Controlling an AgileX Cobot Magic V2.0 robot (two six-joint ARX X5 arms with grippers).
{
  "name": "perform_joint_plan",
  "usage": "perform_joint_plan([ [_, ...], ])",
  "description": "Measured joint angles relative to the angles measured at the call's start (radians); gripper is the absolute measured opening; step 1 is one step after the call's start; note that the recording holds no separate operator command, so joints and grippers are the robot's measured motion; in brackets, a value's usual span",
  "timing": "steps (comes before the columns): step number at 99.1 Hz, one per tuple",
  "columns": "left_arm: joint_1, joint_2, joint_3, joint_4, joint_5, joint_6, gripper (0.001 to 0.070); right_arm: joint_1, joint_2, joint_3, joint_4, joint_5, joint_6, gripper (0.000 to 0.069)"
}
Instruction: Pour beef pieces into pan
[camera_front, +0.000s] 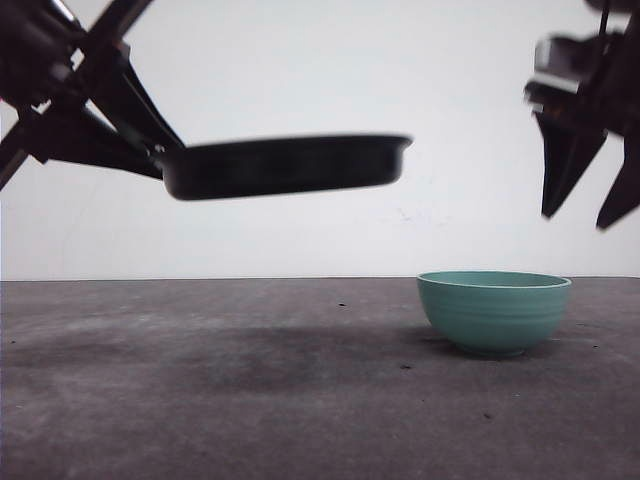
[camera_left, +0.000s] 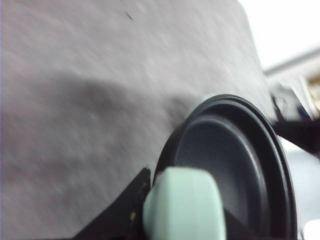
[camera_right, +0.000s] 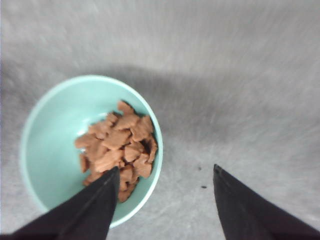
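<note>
The black pan (camera_front: 285, 165) hangs level, high above the table at the left, held by my left gripper (camera_front: 150, 150), which is shut on its mint-green handle (camera_left: 182, 205). The pan's inside (camera_left: 230, 160) is bare. A teal bowl (camera_front: 493, 310) stands on the table at the right, and the beef pieces (camera_right: 120, 147) lie in a low heap inside it. My right gripper (camera_front: 585, 215) hovers open well above the bowl, slightly to its right, with nothing between its fingers; one fingertip (camera_right: 112, 175) is over the bowl's rim.
The grey table (camera_front: 200, 400) stretches bare beneath the pan, with its shadow on it. A plain white wall (camera_front: 450, 120) closes off the back. Small dark specks (camera_right: 202, 187) lie near the bowl.
</note>
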Motion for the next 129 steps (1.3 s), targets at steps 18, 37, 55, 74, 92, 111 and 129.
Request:
perform_joint_plan([
  [18, -0.006, -0.018, 0.000, -0.030, 0.012, 0.000, 0.0050, -0.024, 0.089, 0.000, 0.016, -0.049, 0.018, 0.0338],
  [37, -0.030, -0.018, 0.000, -0.030, 0.037, 0.004, 0.0050, -0.023, 0.123, 0.000, 0.065, -0.055, 0.041, 0.0239],
  [55, -0.050, -0.018, 0.000, -0.031, 0.038, 0.018, 0.0050, -0.023, 0.160, 0.000, 0.112, -0.079, 0.071, 0.0214],
  [74, -0.051, -0.018, 0.000, -0.032, 0.036, 0.019, 0.0050, -0.021, 0.171, 0.000, 0.145, -0.098, 0.098, 0.0212],
  [92, -0.051, -0.018, 0.000, -0.032, 0.021, 0.019, 0.0050, -0.018, 0.194, 0.000, 0.146, -0.110, 0.123, 0.0212],
  [111, -0.051, -0.018, 0.000, -0.035, 0.019, 0.019, 0.0050, -0.009, 0.250, 0.000, 0.145, -0.124, 0.134, 0.0159],
  [129, -0.052, -0.018, 0.000, -0.065, 0.019, 0.023, 0.0050, -0.007, 0.251, 0.000, 0.167, -0.140, 0.136, 0.0019],
])
